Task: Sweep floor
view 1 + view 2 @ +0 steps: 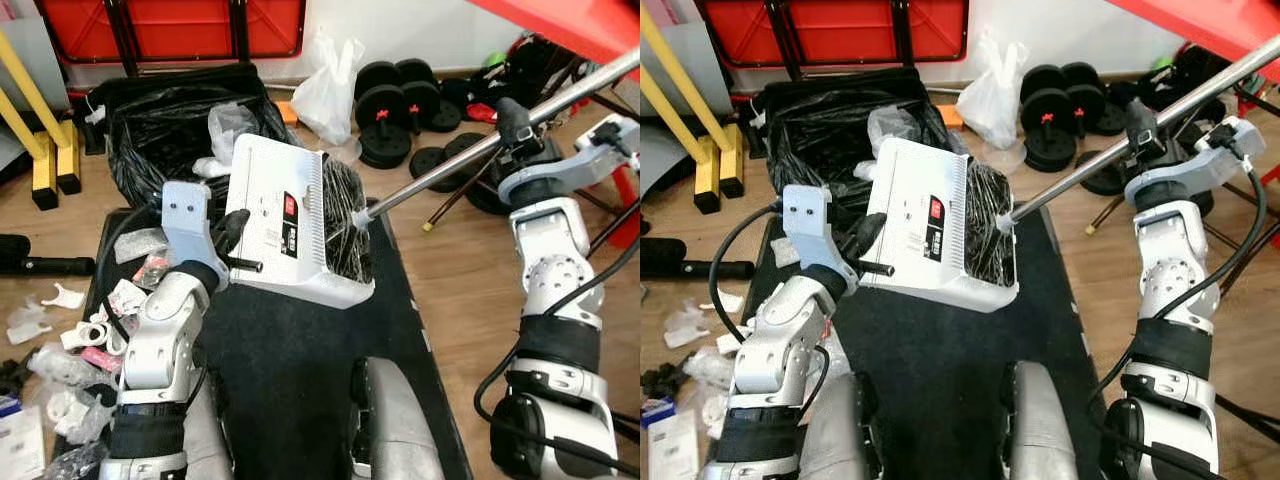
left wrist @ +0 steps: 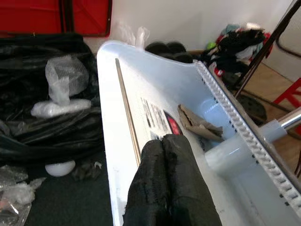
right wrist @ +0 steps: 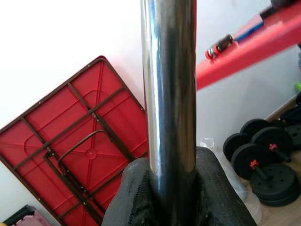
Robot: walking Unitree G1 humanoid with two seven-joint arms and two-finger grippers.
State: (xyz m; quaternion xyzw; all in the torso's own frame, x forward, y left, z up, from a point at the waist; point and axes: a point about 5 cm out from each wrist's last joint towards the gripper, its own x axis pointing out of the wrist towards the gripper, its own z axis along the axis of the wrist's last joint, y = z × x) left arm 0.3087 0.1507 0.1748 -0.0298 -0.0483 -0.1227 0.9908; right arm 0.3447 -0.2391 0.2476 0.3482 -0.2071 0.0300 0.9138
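Two grippers were at work above a black floor mat (image 1: 300,350) that lay on the wooden floor. Behind the mat an open black rubbish bag (image 1: 170,125) sat with crumpled clear plastic in its mouth, and a folded red table (image 1: 170,25) leaned against the wall beyond it. A stack of black weight plates (image 1: 395,110) lay to the right of the bag, next to a white plastic bag (image 1: 330,85). The white dustpan (image 1: 285,215) was lifted off the floor and tilted toward the rubbish bag, with black film over the side where its handle joined. The dustpan's long metal handle (image 1: 500,135) ran up and to the right from the pan. The right gripper (image 1: 512,125) was clamped around that handle, its black fingers (image 3: 141,197) hugging the chrome tube on both sides. The left gripper (image 1: 232,232) was in front of the dustpan, fingers (image 2: 169,188) shut tight together on nothing. Scraps of white and pink litter (image 1: 95,320) lay strewn on the floor left of the mat.
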